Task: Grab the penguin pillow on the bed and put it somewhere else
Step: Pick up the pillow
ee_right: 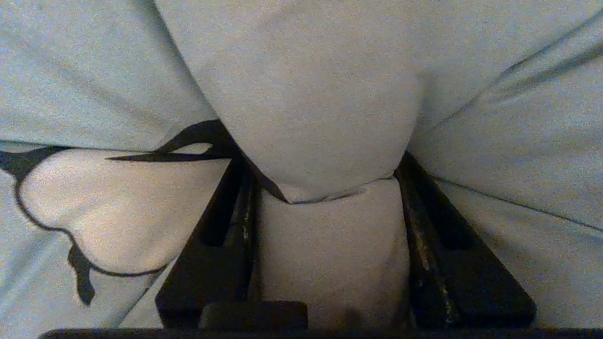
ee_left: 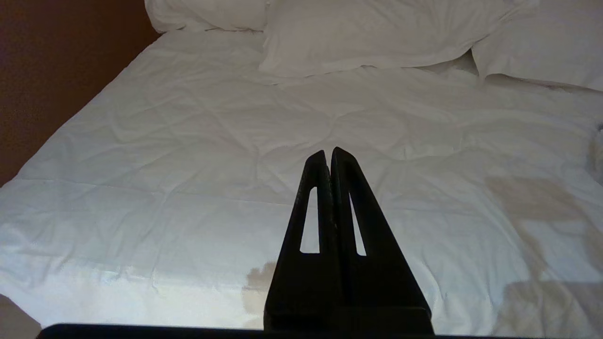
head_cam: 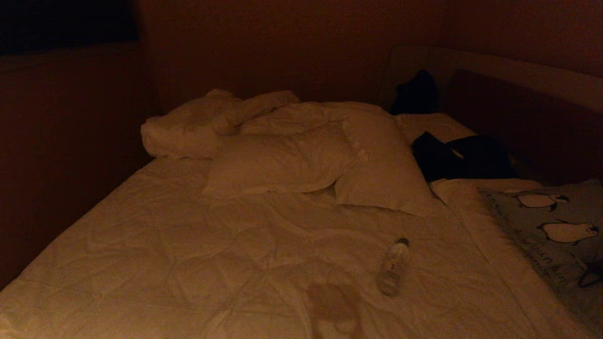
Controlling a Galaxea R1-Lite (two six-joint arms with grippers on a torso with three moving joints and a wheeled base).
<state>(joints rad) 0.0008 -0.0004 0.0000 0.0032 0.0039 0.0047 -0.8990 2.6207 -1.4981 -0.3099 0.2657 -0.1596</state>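
At the bed's (head_cam: 235, 263) right edge, near the headboard corner, lies the pillow (head_cam: 551, 230): grey-blue, printed with penguins, partly out of the head view. By the look of it soft, light, stuffed, easily bunched; not fragile; fabric likely to slide if only a thin fold is caught. Right gripper (ee_right: 330, 188): fingers (ee_right: 221, 245) pressed into the pillow with a thick bulge of fabric and filling pinched between them. Best hold, in my judgement: a deep bunch near an edge or corner, as here. Left gripper (ee_left: 330, 155): pressed together, empty, hanging over the bed's near edge. Also present: water bottle (head_cam: 392, 267), lying mid-bed.
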